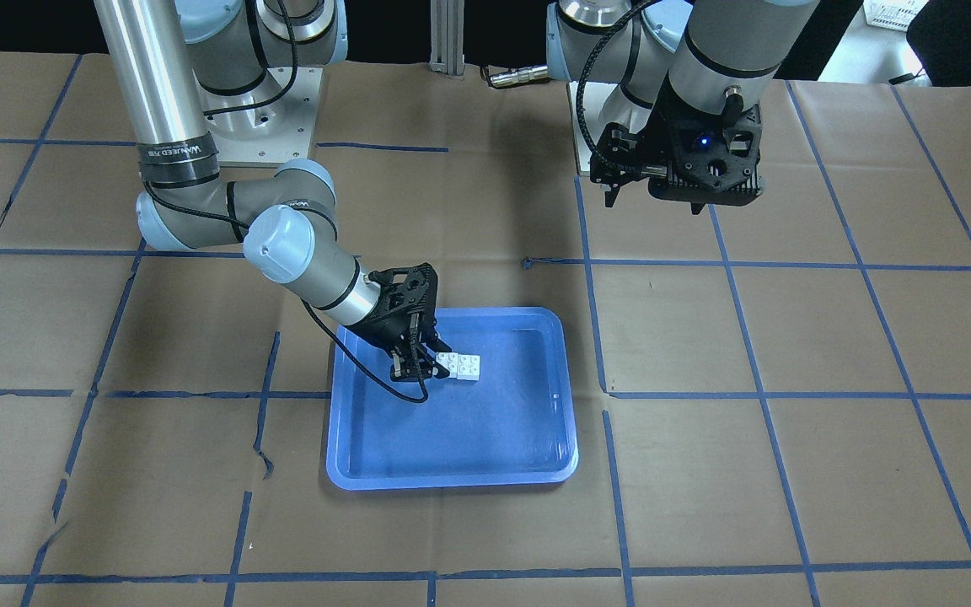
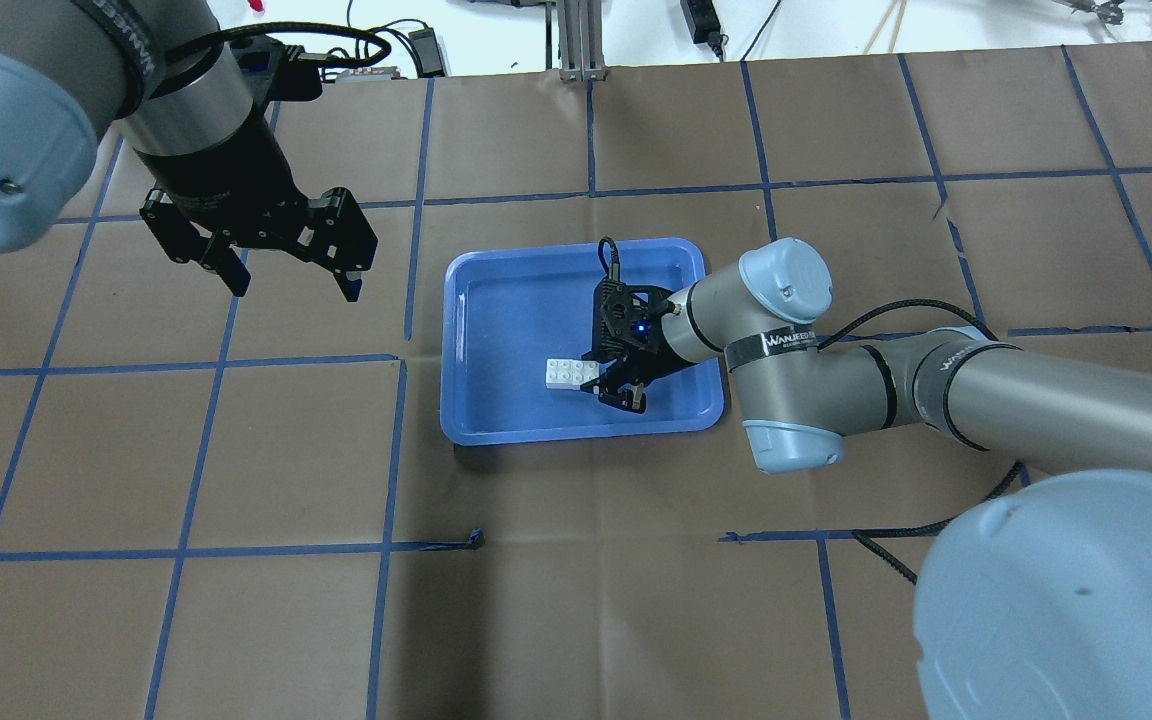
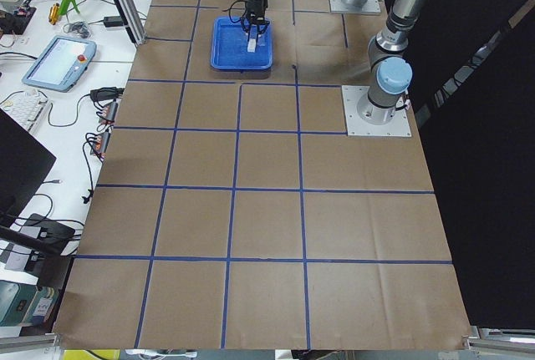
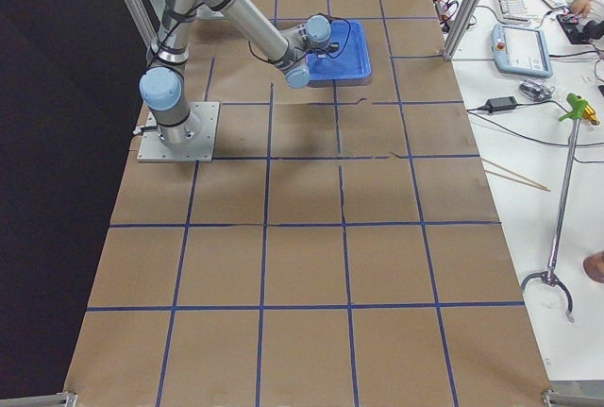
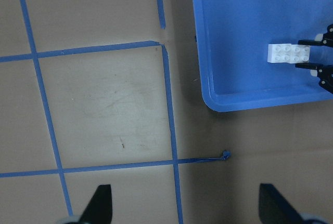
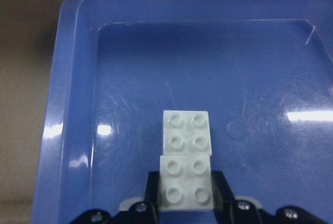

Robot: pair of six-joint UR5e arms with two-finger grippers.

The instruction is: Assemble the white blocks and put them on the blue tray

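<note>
The two white blocks [image 1: 462, 365] lie end to end, touching, on the floor of the blue tray [image 1: 452, 482]. They also show in the overhead view [image 2: 571, 374], the left wrist view [image 5: 289, 53] and the right wrist view [image 6: 186, 146]. My right gripper [image 2: 600, 379] is low in the tray, its jaws closed on the sides of the near block [image 6: 186, 187]. My left gripper [image 2: 294, 290] is open and empty, held high above the table to the left of the tray [image 2: 576, 435].
Brown paper with a blue tape grid covers the table. Torn tape ends show near the tray [image 2: 476, 540]. The arm bases [image 1: 266, 126] stand at the robot's edge. Cables and a pendant lie on the side bench [image 3: 63, 63].
</note>
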